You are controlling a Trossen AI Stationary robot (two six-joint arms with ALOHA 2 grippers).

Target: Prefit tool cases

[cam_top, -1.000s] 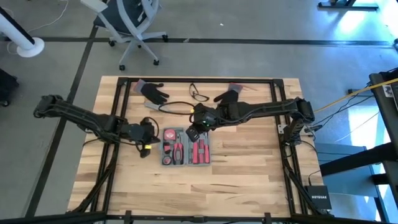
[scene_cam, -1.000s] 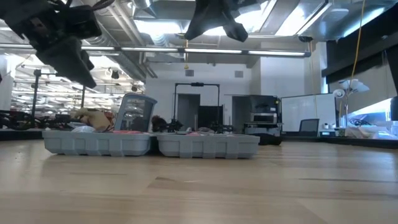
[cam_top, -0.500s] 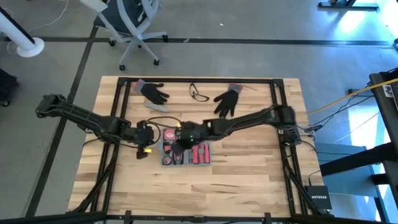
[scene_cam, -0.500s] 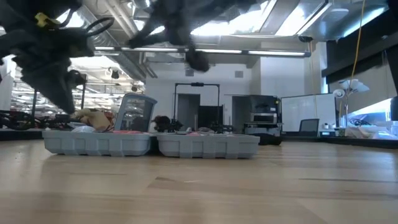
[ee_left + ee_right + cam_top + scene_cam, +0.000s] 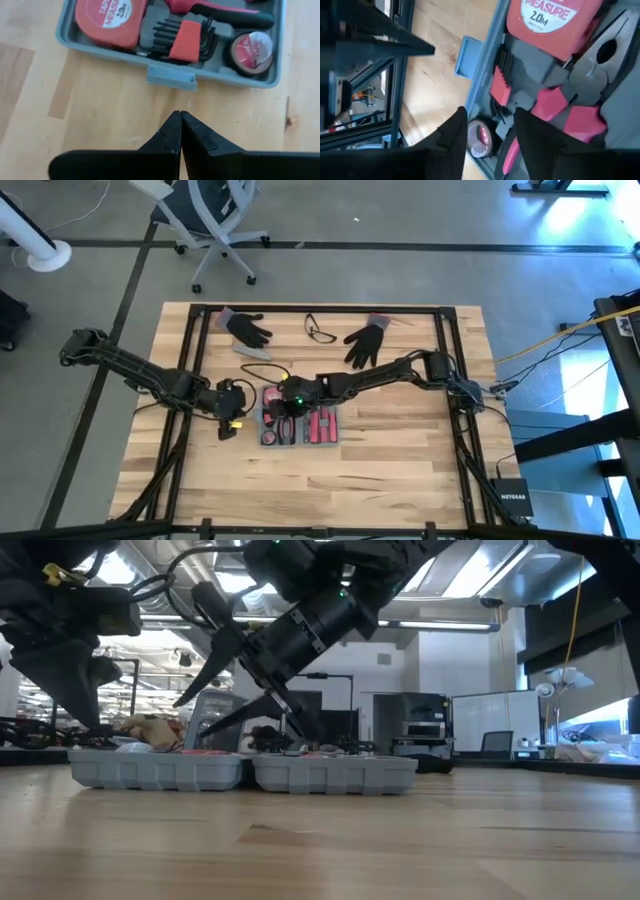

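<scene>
Blue-grey tool case (image 5: 299, 417) lies open mid-desk (image 5: 400, 470). Your right end effector (image 5: 243, 690) hangs over its left half, fingers parted, holding nothing. Your left end effector (image 5: 179, 131) sits just beside its latch, pinched together, empty.

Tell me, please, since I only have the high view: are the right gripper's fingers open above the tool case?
Observer: Yes. The right wrist view shows the right gripper open, its fingers apart just over the small round roll in the tool case.
Operator: Thank you. And how is the left gripper, please?
Observer: The left gripper is shut with nothing in it. It is over the bare table beside the case, pointing at its latch tab.
</scene>
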